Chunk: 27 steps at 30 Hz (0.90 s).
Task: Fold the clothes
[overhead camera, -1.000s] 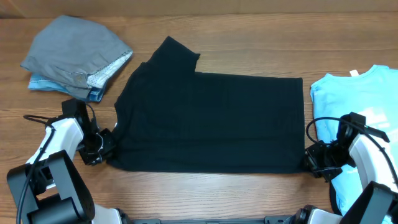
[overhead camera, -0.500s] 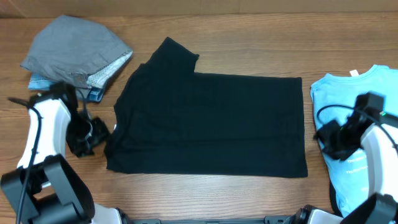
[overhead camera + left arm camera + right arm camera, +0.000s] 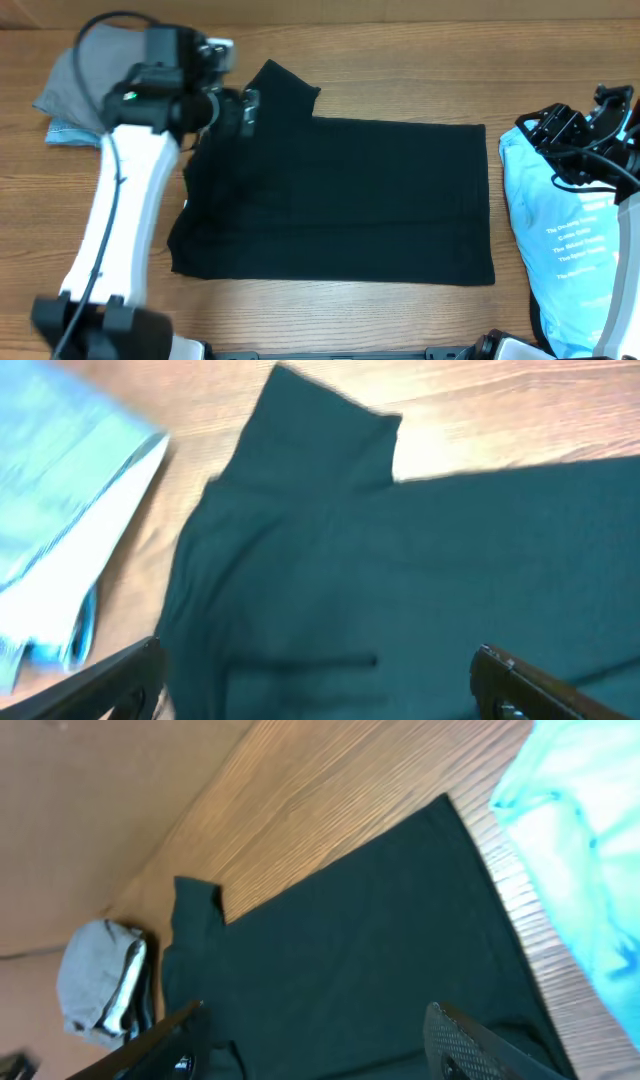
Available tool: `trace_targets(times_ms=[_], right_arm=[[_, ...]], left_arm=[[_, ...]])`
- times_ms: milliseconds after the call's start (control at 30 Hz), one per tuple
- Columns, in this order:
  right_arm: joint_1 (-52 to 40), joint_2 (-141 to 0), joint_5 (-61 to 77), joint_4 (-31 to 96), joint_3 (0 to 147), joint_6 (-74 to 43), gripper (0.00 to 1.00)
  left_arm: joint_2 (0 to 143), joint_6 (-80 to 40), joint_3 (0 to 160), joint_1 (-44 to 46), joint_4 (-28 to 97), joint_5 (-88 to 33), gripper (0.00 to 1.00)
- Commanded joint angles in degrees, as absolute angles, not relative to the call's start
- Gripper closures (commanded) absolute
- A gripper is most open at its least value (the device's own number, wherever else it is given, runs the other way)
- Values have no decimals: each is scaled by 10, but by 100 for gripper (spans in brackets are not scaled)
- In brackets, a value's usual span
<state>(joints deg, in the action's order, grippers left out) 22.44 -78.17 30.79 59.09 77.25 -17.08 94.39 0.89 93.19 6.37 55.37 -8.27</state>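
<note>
Overhead only, white print shows on the light blue T-shirt; wrist views show left end effector and right end effector gaping; table borders the black T-shirt.

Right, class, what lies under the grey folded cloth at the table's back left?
A light blue cloth peeks out below the grey cloth. How far it extends is hidden, and the left arm covers the pile's right side.

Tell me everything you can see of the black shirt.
The black shirt lies flat on the wooden table, seemingly folded into a long rectangle, one short sleeve sticking out at its far left corner. The cloth looks soft, matte, slightly wrinkled. Nothing grips it; the open left tool hovers near the sleeve.
</note>
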Motion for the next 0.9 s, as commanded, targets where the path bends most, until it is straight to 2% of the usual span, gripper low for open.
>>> trace_targets(times_ms=[0, 167, 233, 400, 667, 867], right_arm=[[214, -792, 331, 587, 782, -163, 28], [211, -814, 331, 604, 780, -163, 28], [208, -820, 331, 611, 780, -162, 28], [208, -833, 331, 625, 780, -162, 28], [208, -844, 300, 657, 780, -145, 28], [208, -844, 292, 642, 770, -145, 28]], left_arm=[[1052, 24, 958, 79, 520, -53, 6], [1187, 16, 1029, 90, 436, -60, 7], [1218, 20, 1044, 95, 401, -59, 9], [1286, 48, 1046, 109, 302, -38, 8], [1358, 62, 1046, 113, 230, 6, 6], [1386, 62, 1046, 113, 197, 8, 11]])
